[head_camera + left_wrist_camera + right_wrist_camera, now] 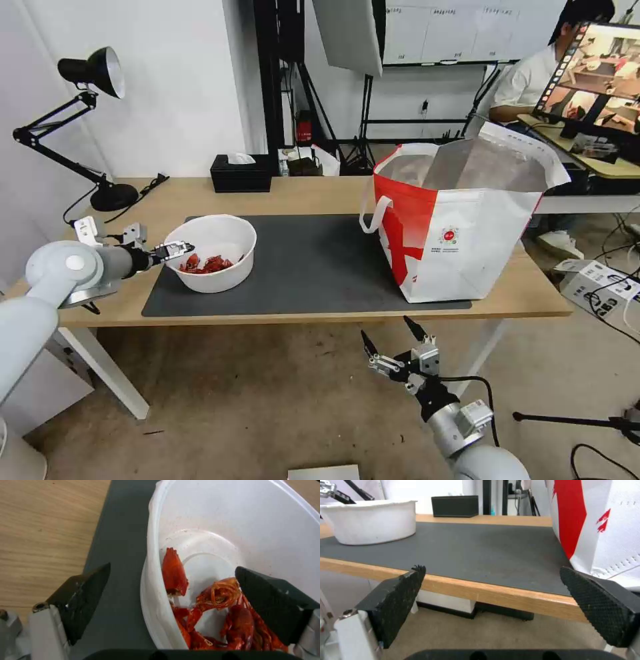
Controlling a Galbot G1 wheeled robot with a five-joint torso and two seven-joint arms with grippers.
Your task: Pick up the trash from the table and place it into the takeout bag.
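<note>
Right gripper (390, 337): fingers spread wide, holding nothing, low in front of the table (320, 193) edge, below the dark grey mat (313, 267).
Left gripper (179, 250): fingers apart, straddling the near-left rim of the white bowl (220, 250), one finger outside, one inside above the red scraps (203, 265); not clamped.
Takeout bag (460, 227): upright on the mat's right end, mouth open, foil lining showing; round red logo (449, 237) with small print beneath, unreadable.
Black tissue box (241, 173): at the table's far edge.
Black desk lamp (87, 120): far left corner.
</note>
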